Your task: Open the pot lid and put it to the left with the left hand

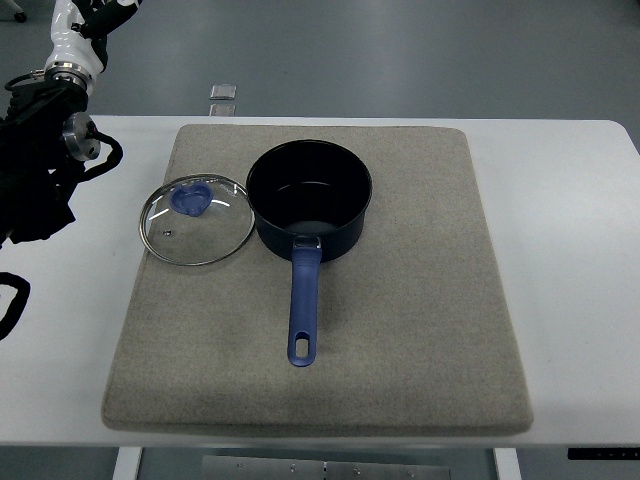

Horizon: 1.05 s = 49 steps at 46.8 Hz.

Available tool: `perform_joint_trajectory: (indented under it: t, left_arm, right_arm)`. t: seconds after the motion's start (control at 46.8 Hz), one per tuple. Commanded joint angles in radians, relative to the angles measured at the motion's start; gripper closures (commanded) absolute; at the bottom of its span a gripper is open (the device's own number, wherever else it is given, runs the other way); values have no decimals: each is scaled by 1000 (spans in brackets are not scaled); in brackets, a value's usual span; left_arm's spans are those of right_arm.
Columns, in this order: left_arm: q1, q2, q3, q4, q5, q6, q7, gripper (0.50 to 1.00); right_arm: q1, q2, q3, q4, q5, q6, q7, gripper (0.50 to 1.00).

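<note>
lid [196, 220]: flat on mat [420, 300], touching pot [309, 200] on its left | left hand [35, 170]: at left edge, apart from lid, holds nothing, finger state unclear

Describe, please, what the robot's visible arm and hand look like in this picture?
Only the left arm shows, at the upper left: white shell segments, a silver metal ring at the wrist, then a black left hand with a round silver joint cap and looping black cables. The right arm is out of view.
</note>
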Motion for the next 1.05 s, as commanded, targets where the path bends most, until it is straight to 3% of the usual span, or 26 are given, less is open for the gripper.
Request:
perform_joint_trajectory:
  t: [0.0,0.085,1.025]
  left_arm:
    - [1,-40,2,53,1,5,6,669]
    - [1,-66,3,96,1,2,26,666]
    - [-30,-37,-3,102,1,-7,31,647]
  right_arm:
    - [0,0,0,1,0,0,0,583]
    - [0,0,-1,1,0,0,0,583]
    - [-1,0,0,12,-5,9,-2,583]
